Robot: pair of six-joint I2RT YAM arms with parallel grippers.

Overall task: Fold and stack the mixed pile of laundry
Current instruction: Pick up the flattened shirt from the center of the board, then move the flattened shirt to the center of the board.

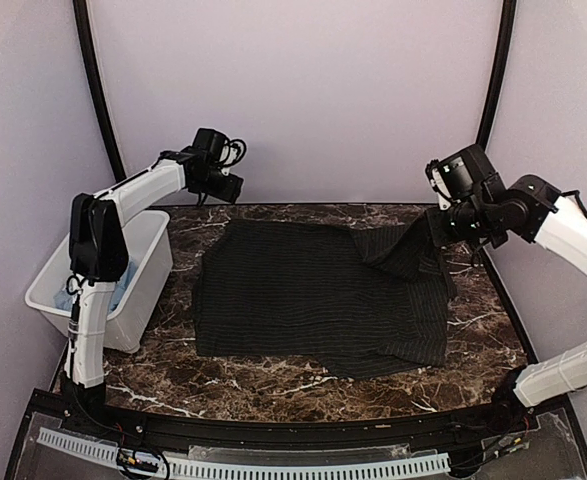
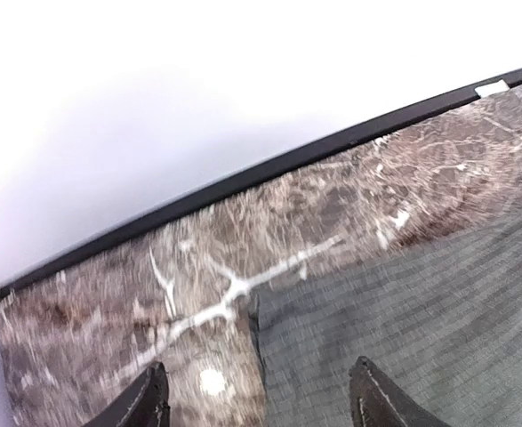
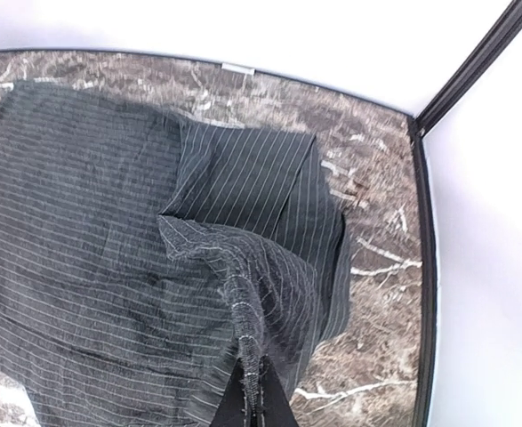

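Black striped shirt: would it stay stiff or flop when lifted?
Probably floppy: the shirt sags in folds where the right pincer pinches it. Likely light: one small pinch lifts that part. Unlikely to roll; the rest lies flat.

High overhead view, two close wrist views; common ground: black shirt (image 1: 313,295).

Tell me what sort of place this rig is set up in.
Probably a lab test booth: plain pale walls close in a marble-patterned table, with a pinstriped shirt mostly spread out on it and a white bin at the left.
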